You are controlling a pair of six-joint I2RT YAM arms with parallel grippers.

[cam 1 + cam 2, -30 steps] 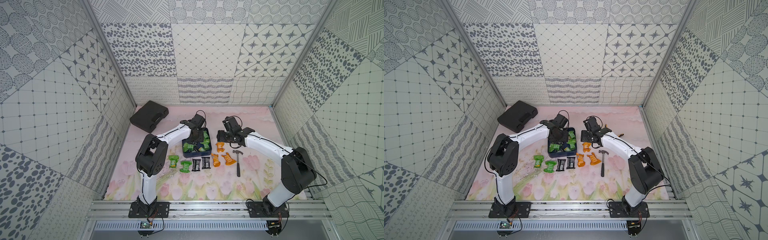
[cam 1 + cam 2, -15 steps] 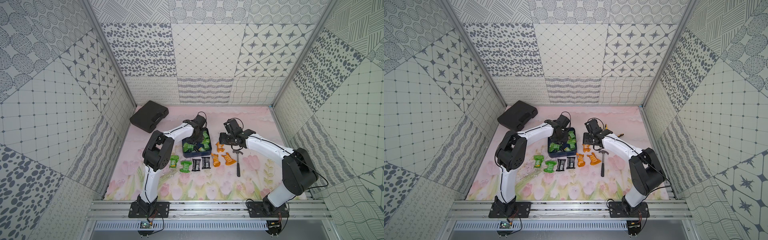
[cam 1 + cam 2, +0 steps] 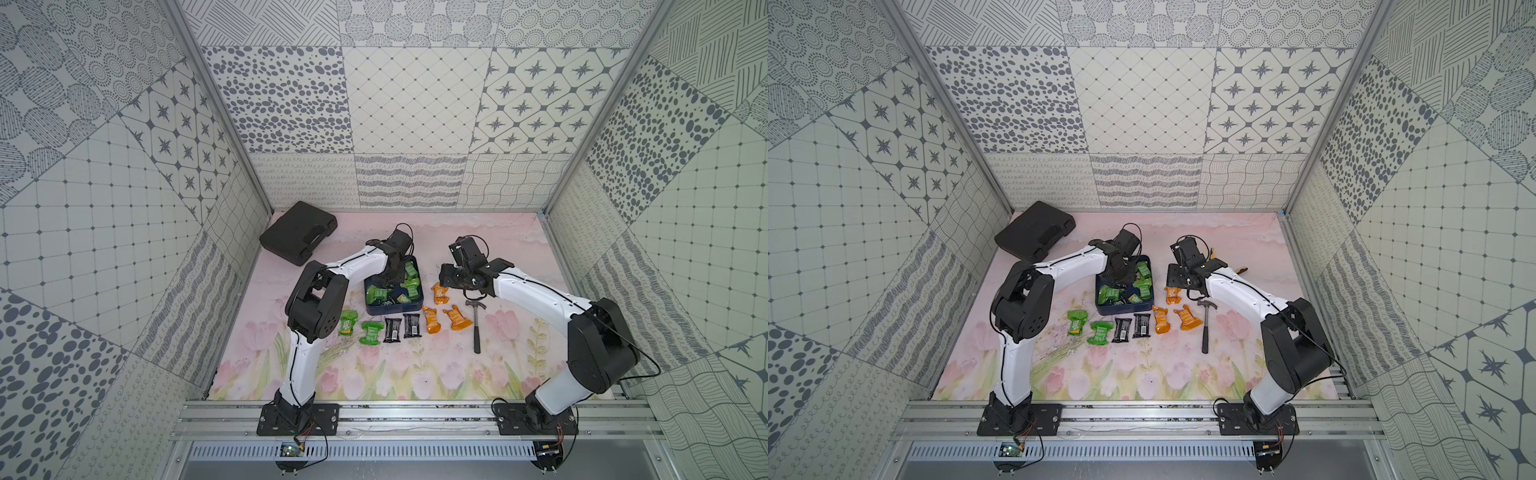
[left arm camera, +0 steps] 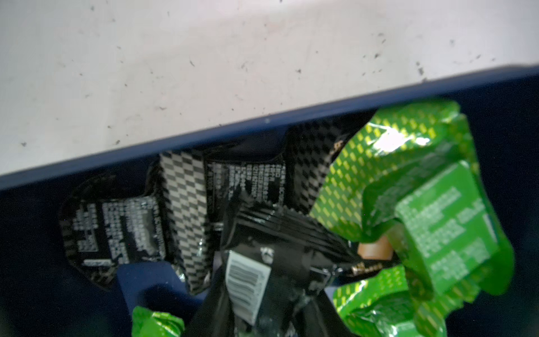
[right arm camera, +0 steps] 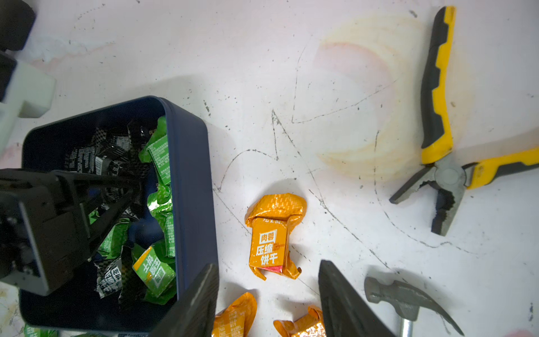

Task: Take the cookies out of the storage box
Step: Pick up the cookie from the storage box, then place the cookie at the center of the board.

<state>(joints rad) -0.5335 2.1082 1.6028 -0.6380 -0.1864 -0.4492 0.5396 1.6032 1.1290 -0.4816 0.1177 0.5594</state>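
Box (image 3: 392,310): set on the table (image 3: 415,374), near its middle.
Cookies (image 5: 159,157): green and black ones are seen in the box; two green, two black and three orange are laid on the table before and beside it.
Left gripper (image 5: 137,186): lowered into the box, fingers (image 5: 102,178) drawn near together among black cookies; whether one is clamped cannot be told.
Right gripper (image 5: 268,263): held over the table right of the box, jaws apart, nothing clamped.
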